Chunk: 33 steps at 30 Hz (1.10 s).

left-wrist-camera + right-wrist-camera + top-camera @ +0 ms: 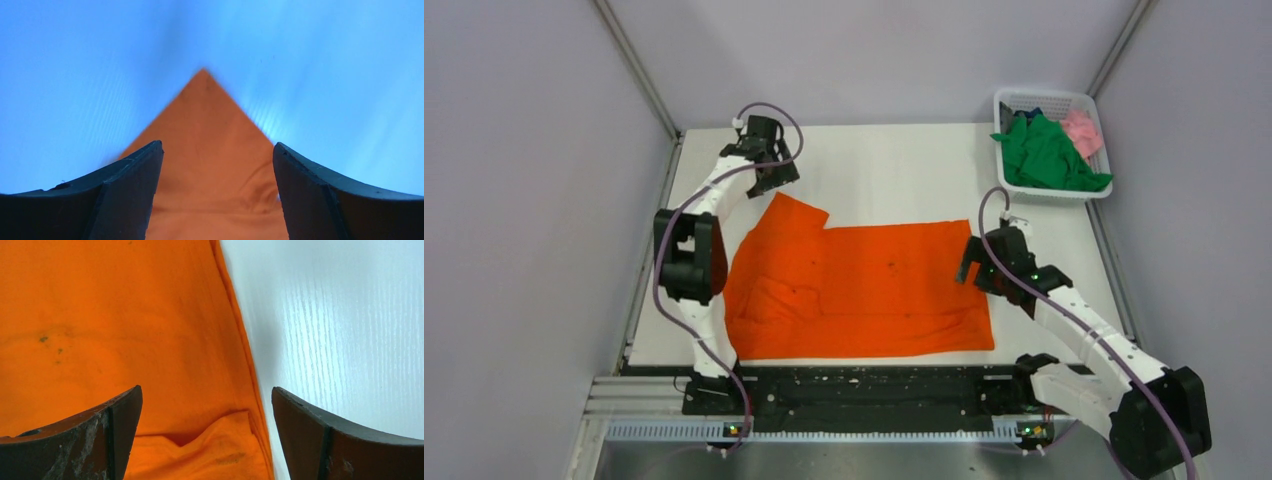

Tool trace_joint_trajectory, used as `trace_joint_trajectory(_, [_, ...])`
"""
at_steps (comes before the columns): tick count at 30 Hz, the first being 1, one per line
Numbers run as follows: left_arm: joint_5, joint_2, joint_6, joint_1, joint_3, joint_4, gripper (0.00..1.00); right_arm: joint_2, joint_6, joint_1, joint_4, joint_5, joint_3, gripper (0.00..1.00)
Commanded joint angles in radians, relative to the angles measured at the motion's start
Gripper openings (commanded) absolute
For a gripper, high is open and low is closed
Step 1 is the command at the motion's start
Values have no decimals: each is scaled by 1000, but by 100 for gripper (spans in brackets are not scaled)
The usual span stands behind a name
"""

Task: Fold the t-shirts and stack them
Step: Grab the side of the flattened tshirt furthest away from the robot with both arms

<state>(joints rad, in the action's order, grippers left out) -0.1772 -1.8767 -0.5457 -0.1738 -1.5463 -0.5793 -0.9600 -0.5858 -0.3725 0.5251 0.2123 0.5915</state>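
Note:
The orange t-shirt (864, 290) lies spread wide on the white table, one sleeve pointing to the far left. My left gripper (774, 178) hovers open over that sleeve tip; in the left wrist view the orange corner (210, 150) lies between the parted fingers. My right gripper (972, 268) is open over the shirt's right edge; the right wrist view shows the hem and a small fold (220, 440) between the fingers. The green t-shirt (1046, 155) and the pink t-shirt (1082, 130) lie bunched in the basket.
The white lattice basket (1019, 98) stands at the table's far right corner. A metal rail (824, 430) runs along the near edge by the arm bases. Grey walls close in both sides.

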Motion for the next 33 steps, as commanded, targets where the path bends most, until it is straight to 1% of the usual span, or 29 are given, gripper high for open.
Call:
trace_joint_trajectory(1, [-80, -187, 59, 8, -233, -103, 84, -33, 22, -9, -57, 52, 56, 99])
trace_joint_trajectory(4, [-114, -306, 61, 8, -347, -147, 81, -49, 12, -8, -59, 65, 60, 99])
trace_joint_trajectory(6, [-112, -347, 73, 10, -378, -148, 77, -54, 11, -9, -62, 69, 62, 99])
trace_joint_trajectory(8, [-117, -374, 78, 11, -394, -150, 74, -61, 11, -8, -61, 67, 62, 99])
trace_joint_trajectory(11, [-96, -392, 79, 11, -397, -157, 63, -67, 7, -9, -63, 66, 57, 99])
trace_joint_trajectory(14, [-84, -402, 77, 11, -383, -157, 58, -71, 2, -8, -62, 71, 49, 99])
trace_joint_trajectory(19, [-96, -430, 71, 11, -388, -166, 52, -72, 2, -9, -61, 67, 41, 99])
trace_joint_trajectory(27, [-102, -438, 81, 11, -401, -138, 49, -75, 3, -8, -54, 73, 34, 99])
trace_joint_trajectory(29, [-99, -456, 82, 11, -427, -147, 49, -79, 3, -8, -55, 75, 36, 99])
trace_joint_trajectory(31, [-92, -479, 81, 11, -452, -169, 46, -82, 2, -8, -54, 75, 35, 99])
trace_joint_trajectory(33, [-87, -490, 77, 11, -456, -177, 40, -83, 2, -8, -55, 76, 34, 99])
